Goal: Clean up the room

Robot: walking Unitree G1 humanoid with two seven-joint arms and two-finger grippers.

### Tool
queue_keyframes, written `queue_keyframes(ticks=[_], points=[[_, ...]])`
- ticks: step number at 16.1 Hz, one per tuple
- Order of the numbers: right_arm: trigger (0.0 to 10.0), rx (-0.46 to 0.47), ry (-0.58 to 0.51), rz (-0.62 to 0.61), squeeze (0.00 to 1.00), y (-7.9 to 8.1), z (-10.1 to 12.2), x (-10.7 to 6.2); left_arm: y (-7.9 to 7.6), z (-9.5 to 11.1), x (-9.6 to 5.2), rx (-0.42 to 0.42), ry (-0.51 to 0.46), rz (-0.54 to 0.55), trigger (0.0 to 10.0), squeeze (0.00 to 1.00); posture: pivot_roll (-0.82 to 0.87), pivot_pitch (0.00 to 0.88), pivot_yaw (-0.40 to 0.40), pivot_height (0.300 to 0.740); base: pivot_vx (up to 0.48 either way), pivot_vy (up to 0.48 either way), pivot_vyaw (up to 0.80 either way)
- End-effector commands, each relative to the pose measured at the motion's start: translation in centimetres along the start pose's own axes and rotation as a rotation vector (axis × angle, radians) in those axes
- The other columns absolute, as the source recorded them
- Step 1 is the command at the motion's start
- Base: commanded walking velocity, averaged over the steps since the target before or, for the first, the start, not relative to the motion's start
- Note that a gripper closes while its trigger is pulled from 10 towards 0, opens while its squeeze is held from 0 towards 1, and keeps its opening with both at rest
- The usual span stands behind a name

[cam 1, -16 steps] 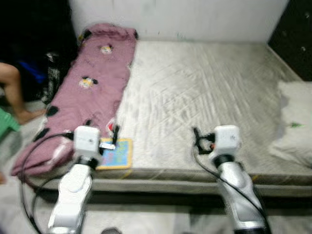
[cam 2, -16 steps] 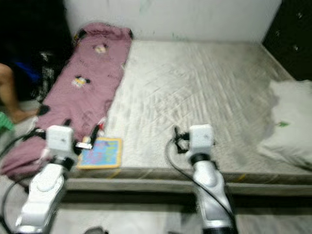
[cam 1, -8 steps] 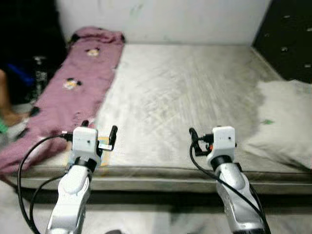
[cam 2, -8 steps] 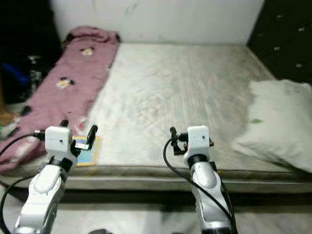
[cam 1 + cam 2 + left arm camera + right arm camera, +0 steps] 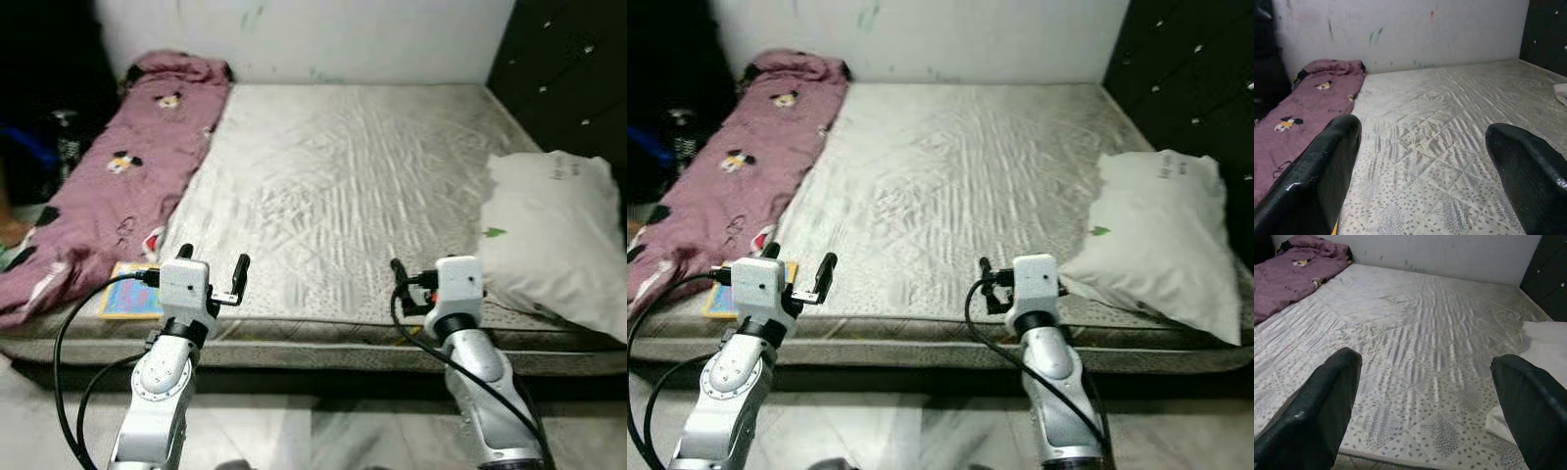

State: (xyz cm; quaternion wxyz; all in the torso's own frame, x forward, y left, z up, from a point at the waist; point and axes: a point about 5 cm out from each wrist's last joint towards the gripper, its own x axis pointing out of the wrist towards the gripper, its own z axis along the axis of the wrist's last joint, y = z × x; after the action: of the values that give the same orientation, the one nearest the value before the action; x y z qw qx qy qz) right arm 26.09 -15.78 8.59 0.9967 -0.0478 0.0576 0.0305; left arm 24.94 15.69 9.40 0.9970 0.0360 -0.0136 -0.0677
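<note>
Both silver arms are raised forward at the near edge of the bed, forearms angled up from below, wrists level, black fingers pointing toward the far white wall [image 5: 323,34].

Left tool [image 5: 213,275]: fingers spread wide, holding nothing, hovering over the near-left edge of the bare grey quilted mattress [image 5: 343,186]. Black cable loops down from its wrist.

Right tool [image 5: 1425,406]: wrist view shows its two fingers far apart, nothing between them, over the near edge of the mattress, just left of the white pillow [image 5: 554,230].

Task items:
- Pink-purple blanket with cartoon mouse prints [image 5: 108,181] lies in a long strip along the left side of the mattress, bunched at the far end by the wall, near end hanging off the left edge.
- Small flat book with yellow border and blue cover [image 5: 129,303] lies at the near-left corner, beside the blanket's near end and just left of the left wrist.
- The pillow sits on the right side of the mattress, its near corner overhanging the near edge; a small green mark and faint grey print on the cover, too small to read.

Surroundings: dark studded headboard at the right end of the bed; paint smudges on the wall; pale tiled floor [image 5: 294,431] below. Dark clutter left of the bed, not resolvable.
</note>
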Motion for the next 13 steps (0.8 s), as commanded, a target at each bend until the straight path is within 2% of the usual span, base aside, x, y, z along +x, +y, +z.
queue_keyframes(ticks=[1, 3, 13], points=[[10.0, 0.004, -0.016, 0.008, 0.0, 0.16, 0.37, 0.25, 0.12, 0.27, 0.07, 0.001, -0.014, -0.01, 10.0, 0.0, 0.0, 0.0, -0.001, 0.74, 0.0, 0.0, 0.0], [10.0, 0.004, -0.017, 0.009, 0.0, 0.17, 0.37, 0.26, 0.04, 0.33, 0.06, -0.002, -0.02, -0.018, 10.0, 0.0, 0.0, 0.0, -0.001, 0.74, 0.124, 0.0, 0.0], [10.0, 0.007, -0.026, 0.001, 0.0, 0.2, 0.51, 0.57, 0.08, 0.34, 0.24, -0.002, -0.023, -0.028, 10.0, 0.0, 0.0, 0.0, 0.007, 0.74, 0.283, 0.0, 0.0]])
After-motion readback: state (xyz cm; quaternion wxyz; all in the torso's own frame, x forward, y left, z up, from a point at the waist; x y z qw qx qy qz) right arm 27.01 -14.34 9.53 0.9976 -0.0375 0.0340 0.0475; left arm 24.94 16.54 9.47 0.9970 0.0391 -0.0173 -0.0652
